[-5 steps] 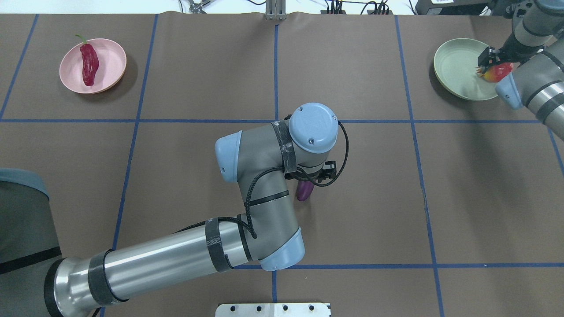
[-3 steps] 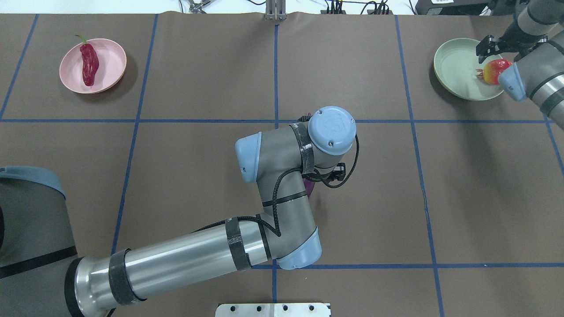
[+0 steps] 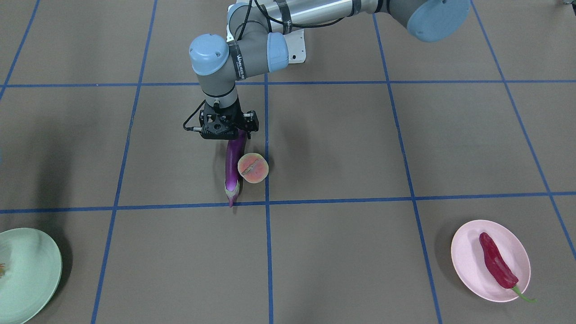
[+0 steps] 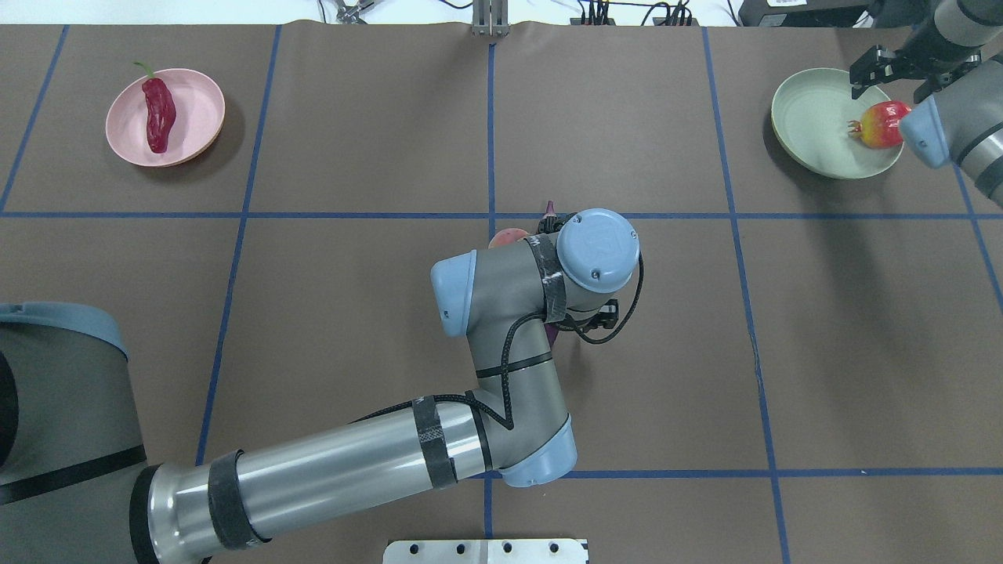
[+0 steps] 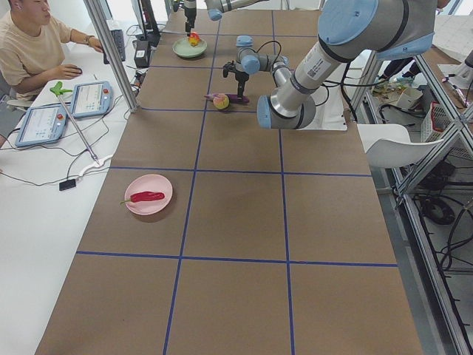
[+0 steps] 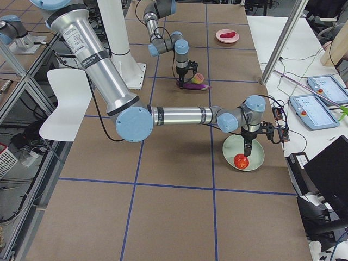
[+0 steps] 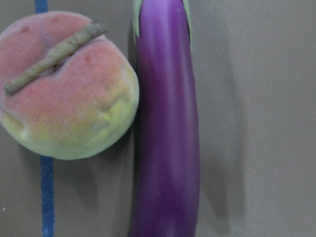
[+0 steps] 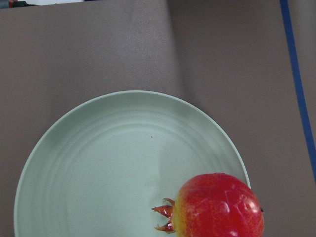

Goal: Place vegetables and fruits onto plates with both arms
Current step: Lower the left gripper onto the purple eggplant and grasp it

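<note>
On brown, blue-gridded table (image 4: 353,313): right hand (image 4: 885,74) spread, left hand (image 3: 230,133) state unclear; operator (image 5: 29,44) at side desk (image 5: 33,200).

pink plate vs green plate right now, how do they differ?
The pink plate holds the red chili, lying lengthwise across its middle; the green plate holds the pomegranate, sitting close to its rim. The pink plate is at the robot's far left, the green plate at its far right. Both are round, shallow, similar in size, with one item each.
</note>
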